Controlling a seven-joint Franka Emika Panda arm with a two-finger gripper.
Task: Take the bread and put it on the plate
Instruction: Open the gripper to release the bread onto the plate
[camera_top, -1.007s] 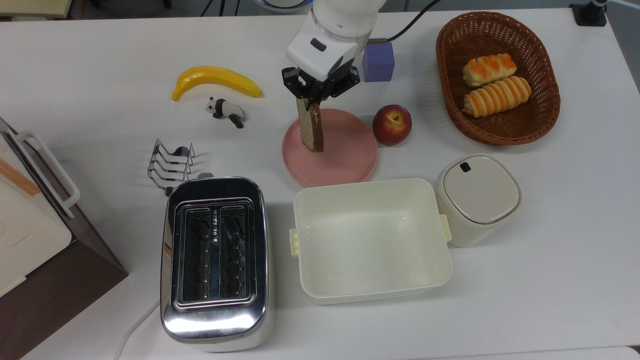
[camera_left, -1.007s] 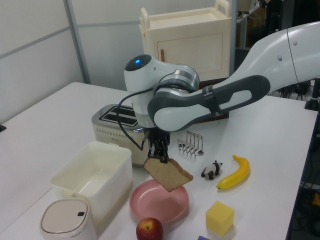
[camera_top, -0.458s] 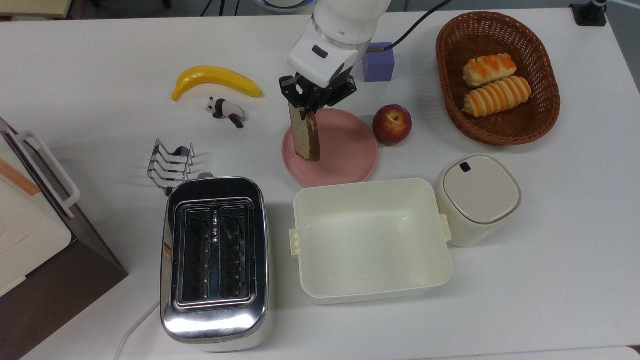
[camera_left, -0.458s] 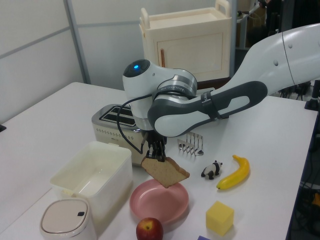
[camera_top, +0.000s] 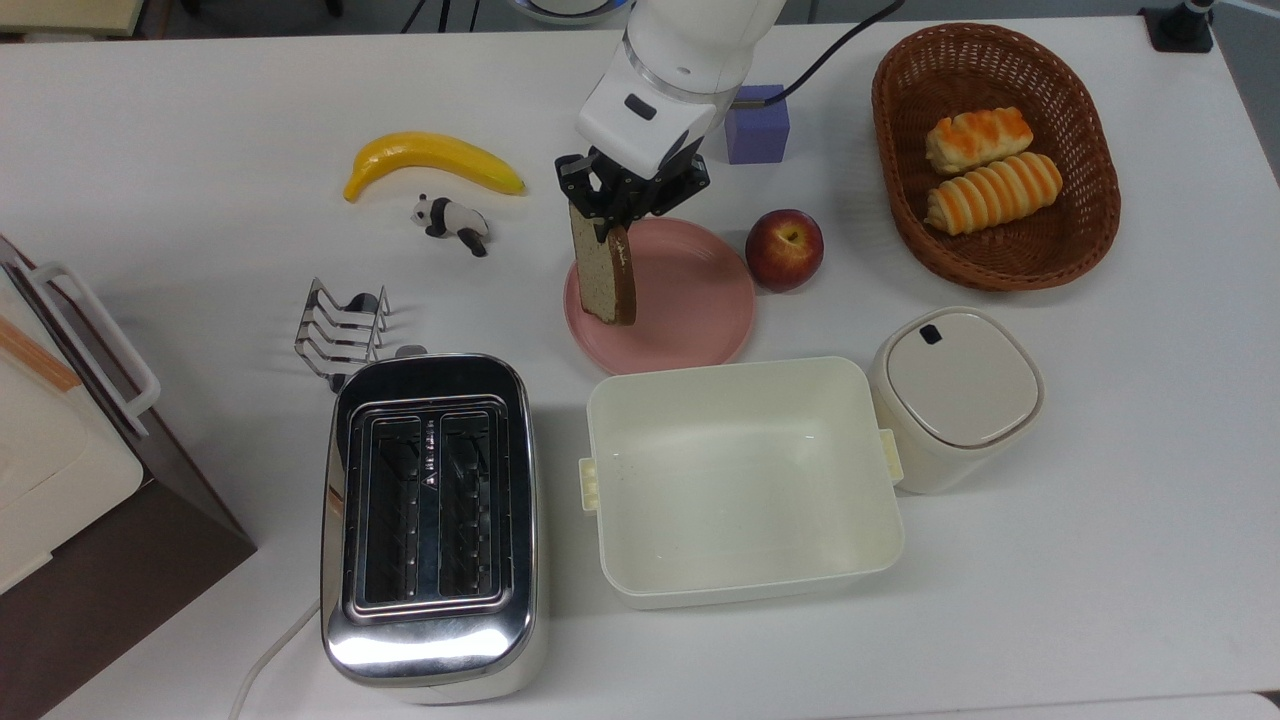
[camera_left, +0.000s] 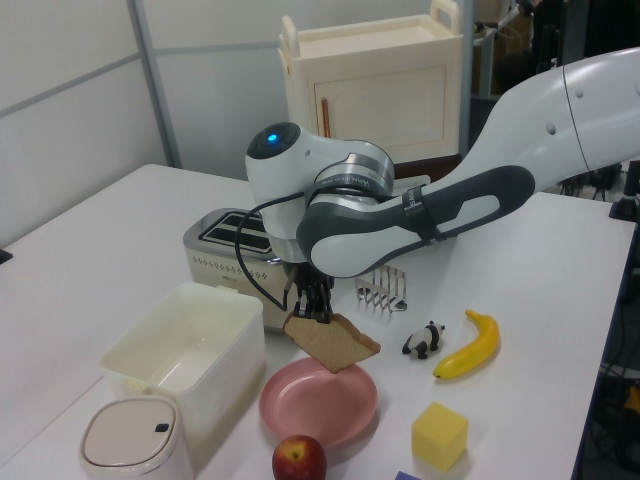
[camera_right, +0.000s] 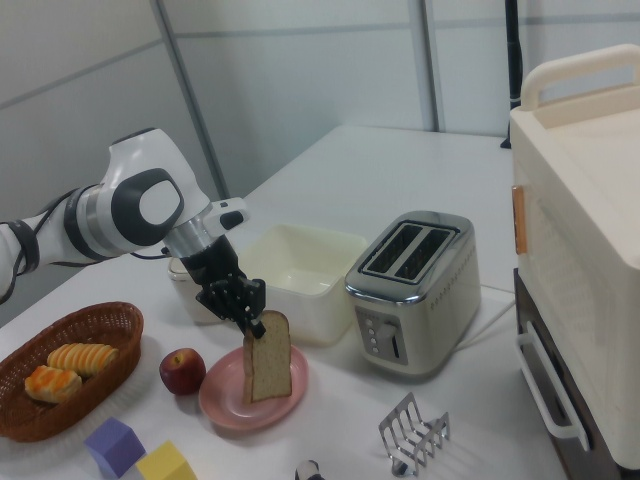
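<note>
One slice at risk. Top view, upper centre: the gripper (camera_top: 606, 212) is clamped on the bread (camera_top: 603, 272), hanging edge-on over the plate (camera_top: 690, 300)'s left rim. Left view, lower centre: bread tilted, clear of the plate; released here, it may land half off. Right view, lower left: the apple (camera_right: 181, 369) sits just beside the plate.
</note>
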